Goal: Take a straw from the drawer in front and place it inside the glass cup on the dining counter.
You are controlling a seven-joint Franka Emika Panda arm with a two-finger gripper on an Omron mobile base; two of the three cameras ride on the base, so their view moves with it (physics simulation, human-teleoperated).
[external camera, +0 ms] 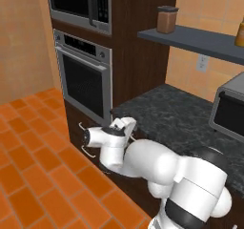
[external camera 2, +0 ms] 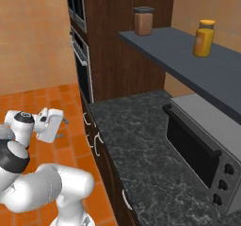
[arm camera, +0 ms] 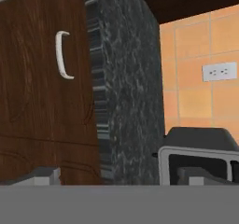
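The dark brown wooden drawer [arm camera: 42, 78] is closed, and its curved silver handle [arm camera: 63, 55] appears upper left in the rolled hand view. The same drawer front [external camera 2: 88, 120] sits just under the edge of the dark granite counter [external camera 2: 141, 140]. My gripper [external camera 2: 62, 128] hovers a short way in front of the drawer fronts, open and holding nothing. Its fingertips [arm camera: 41, 175] stand wide apart at the bottom of the hand view, clear of the handle. The straw is hidden. The glass cup and the dining counter are out of view.
A toaster oven [external camera 2: 200, 149] stands on the granite counter to the right. Above it, a grey shelf [external camera 2: 188, 60] carries a brown jar [external camera 2: 143, 21] and a yellow bottle [external camera 2: 204, 37]. A wall oven [external camera: 85, 80] with a microwave [external camera: 81, 4] above it rises at the left. Orange tiled floor [external camera: 28, 161] lies open below.
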